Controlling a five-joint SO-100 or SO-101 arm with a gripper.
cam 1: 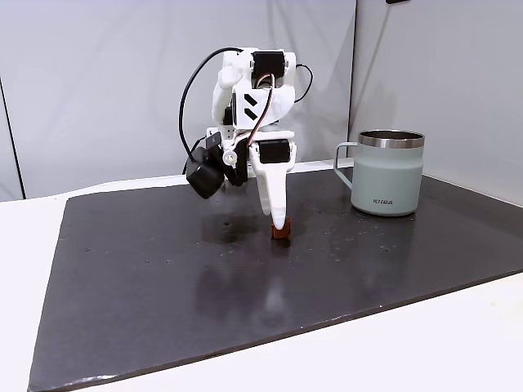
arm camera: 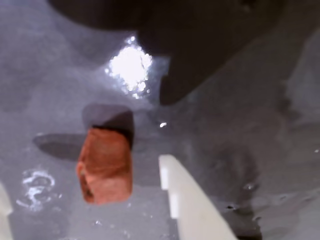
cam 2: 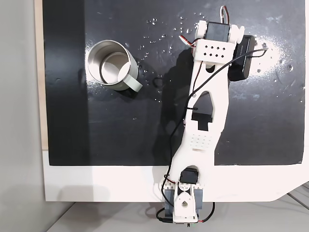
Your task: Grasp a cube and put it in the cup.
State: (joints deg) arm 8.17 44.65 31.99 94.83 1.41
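Cube [arm camera: 105,165]: in the wrist view it lies lower left of centre on the dark glossy surface, reddish-brown, with rough edges and its own shadow just above it. In a fixed view [cam 1: 280,233] it shows as a small red block at mid-frame, on the mat, right under the white fingertip.
Gripper [arm camera: 85,200]: open. In the wrist view one white finger [arm camera: 187,200] rises from the bottom edge right of the cube, with a clear gap of mat between them; a sliver of the other finger shows at the lower left corner. The cube sits between the two and neither touches it. In a fixed view [cam 1: 279,222] the gripper points straight down at mid-frame, its tip just above the cube.
Arm [cam 2: 207,106]: white, seen from above in a fixed view, reaching from its base at the bottom centre up to the upper right of the frame; black cables run along it.
Mat [cam 1: 163,278]: a dark, shiny sheet on a white table [cam 1: 409,351], with small bright specks and a glare patch.
Cup [cam 1: 387,173]: right of centre in a fixed view, upright on the mat, pale grey-green with a steel rim, its handle toward the arm; well apart from the cube. From above [cam 2: 112,65] it sits in the upper left.
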